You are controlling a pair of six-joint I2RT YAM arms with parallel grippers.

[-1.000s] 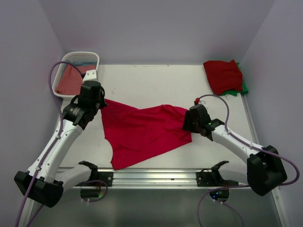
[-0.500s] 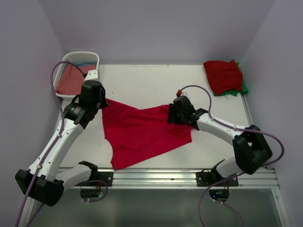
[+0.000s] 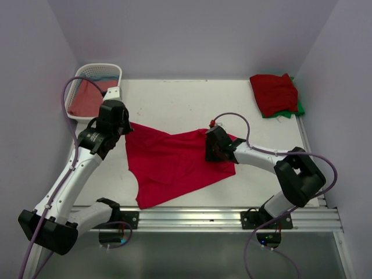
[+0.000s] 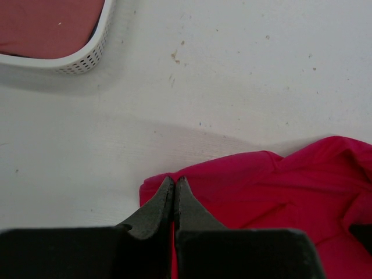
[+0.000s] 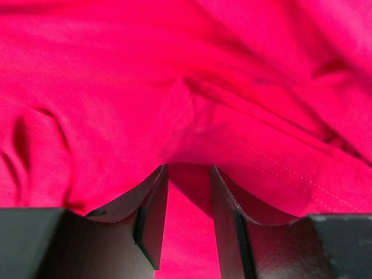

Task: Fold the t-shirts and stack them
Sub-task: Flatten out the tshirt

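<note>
A bright crimson t-shirt point(image 3: 174, 163) lies spread and wrinkled on the white table. My left gripper point(image 3: 125, 125) is shut on its far left corner; the left wrist view shows the closed tips point(image 4: 175, 181) at the edge of the cloth point(image 4: 290, 180). My right gripper point(image 3: 209, 145) is low over the shirt's right part. In the right wrist view its jaws point(image 5: 189, 171) stand apart with a fold of crimson cloth point(image 5: 116, 87) bulging over and between them.
A folded darker red tee point(image 3: 273, 93) lies on a green one point(image 3: 299, 108) at the back right corner. The white slatted basket point(image 3: 96, 70) at the back left holds a dusty-red tee point(image 3: 84, 99) and a blue one point(image 3: 104, 77); it also shows in the left wrist view point(image 4: 87, 58).
My right gripper has moved left from the shirt's right edge to over the cloth. The left arm and the shirt's outline have hardly changed.
</note>
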